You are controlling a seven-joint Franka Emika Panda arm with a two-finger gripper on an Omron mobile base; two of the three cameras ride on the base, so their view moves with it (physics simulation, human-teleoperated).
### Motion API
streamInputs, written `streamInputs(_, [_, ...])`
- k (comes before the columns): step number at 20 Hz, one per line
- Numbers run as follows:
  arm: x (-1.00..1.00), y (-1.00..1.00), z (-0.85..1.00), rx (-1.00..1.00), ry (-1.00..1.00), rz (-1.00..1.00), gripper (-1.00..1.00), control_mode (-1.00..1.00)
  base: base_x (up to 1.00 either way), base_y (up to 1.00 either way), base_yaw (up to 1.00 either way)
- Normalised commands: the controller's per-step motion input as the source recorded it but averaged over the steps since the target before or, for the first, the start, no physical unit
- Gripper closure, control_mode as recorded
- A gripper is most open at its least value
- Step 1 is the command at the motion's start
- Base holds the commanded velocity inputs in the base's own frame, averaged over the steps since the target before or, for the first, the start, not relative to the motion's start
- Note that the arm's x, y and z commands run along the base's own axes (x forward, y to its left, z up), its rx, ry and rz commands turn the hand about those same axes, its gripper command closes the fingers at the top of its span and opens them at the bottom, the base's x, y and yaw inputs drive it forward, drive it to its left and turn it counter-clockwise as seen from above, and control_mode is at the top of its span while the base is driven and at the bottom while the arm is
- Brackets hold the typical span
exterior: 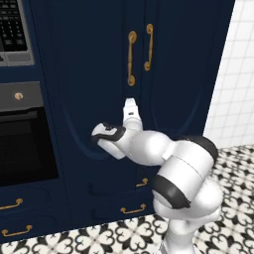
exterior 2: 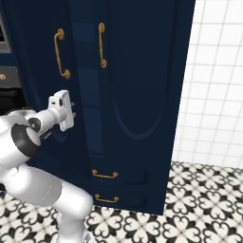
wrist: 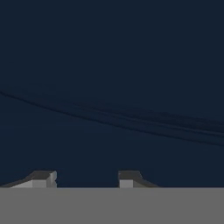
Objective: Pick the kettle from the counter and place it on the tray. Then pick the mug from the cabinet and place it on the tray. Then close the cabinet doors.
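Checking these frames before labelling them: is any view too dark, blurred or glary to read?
Left base view: evenly lit and sharp, brass handles crisp on the navy cabinet doors. Right base view: equally clear, no glare on the wall tiles. Hand view: dim and low in contrast, dark door panel close up with faint curved grooves.

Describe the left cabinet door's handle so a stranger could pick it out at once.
Find the tall navy cabinet right of the black oven. Two vertical brass handles sit side by side at its centre seam. The left door's handle hangs slightly lower than its neighbour, directly above the gripper.
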Motion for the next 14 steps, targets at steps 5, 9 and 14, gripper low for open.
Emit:
streamInputs(5, [0.71,0.32,0.3,0.0,0.0,0.0,-1.0,-1.0,0.0,0.0,0.0])
streamInputs(9, [0.72,0.27,0.31,0.0,0.0,0.0,-1.0,-1.0,0.0,0.0,0.0])
streamInputs(14, [0.72,0.23,0.29,0.0,0.0,0.0,-1.0,-1.0,0.0,0.0,0.0])
